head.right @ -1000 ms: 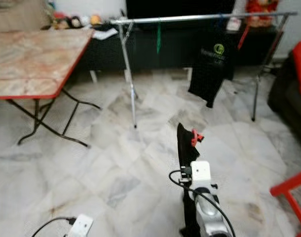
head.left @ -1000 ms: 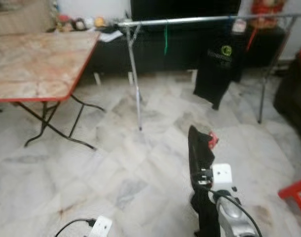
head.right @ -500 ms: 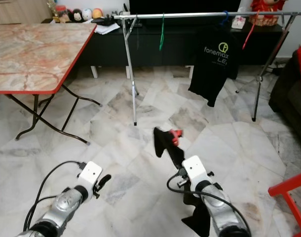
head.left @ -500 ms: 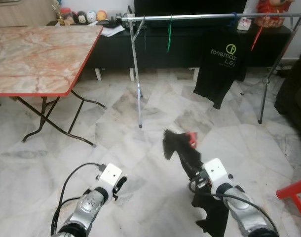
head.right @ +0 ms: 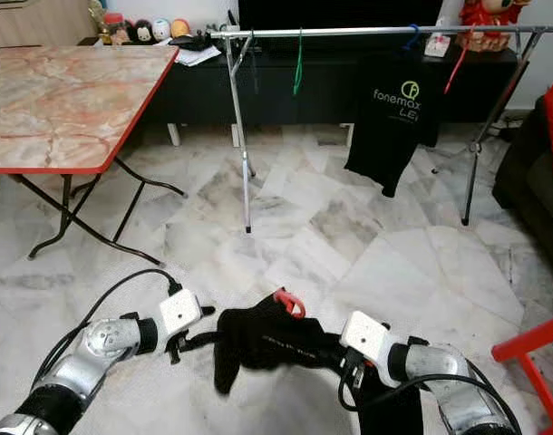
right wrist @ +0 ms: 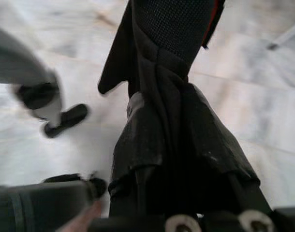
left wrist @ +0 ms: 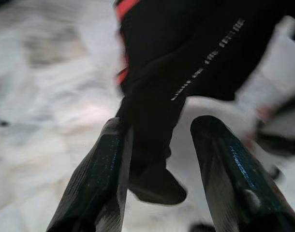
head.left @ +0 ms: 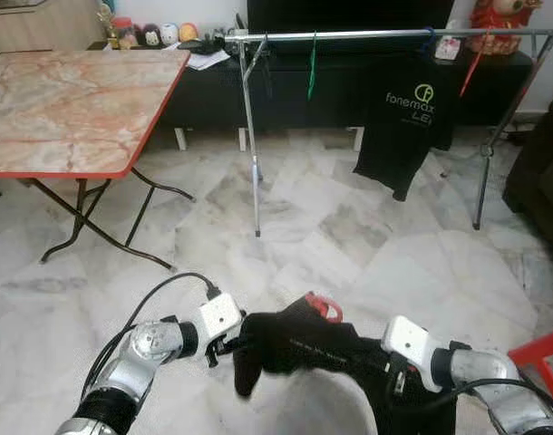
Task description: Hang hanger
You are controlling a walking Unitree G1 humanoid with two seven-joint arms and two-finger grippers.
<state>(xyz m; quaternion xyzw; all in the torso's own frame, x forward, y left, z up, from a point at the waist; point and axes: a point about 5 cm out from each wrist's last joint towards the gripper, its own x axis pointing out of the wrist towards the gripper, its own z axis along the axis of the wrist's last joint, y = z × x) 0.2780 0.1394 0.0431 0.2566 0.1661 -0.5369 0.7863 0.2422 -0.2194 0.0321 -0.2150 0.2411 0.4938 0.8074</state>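
A black garment point(head.left: 299, 344) on a red hanger, its red hook point(head.left: 324, 306) sticking up, stretches across low in front of me above the floor. My right gripper point(head.left: 378, 361) is shut on one end, its fingers buried in the bunched cloth point(right wrist: 171, 121). My left gripper point(head.left: 233, 343) has come to the garment's other end. In the left wrist view its fingers point(left wrist: 104, 164) stand open with a fold of the black cloth point(left wrist: 157, 140) between them. The silver clothes rail point(head.left: 367, 34) runs across the far side of the room.
A green hanger point(head.left: 311, 63) and a black printed T-shirt point(head.left: 405, 127) hang on the rail. A marble-topped folding table point(head.left: 68, 100) stands at the left, a red stool point(head.left: 541, 349) and a dark sofa point(head.left: 539, 172) at the right. Marble floor lies between.
The right arm has swung the garment from upright down to lie across in front of me. The left arm has risen and reached the garment's free end.
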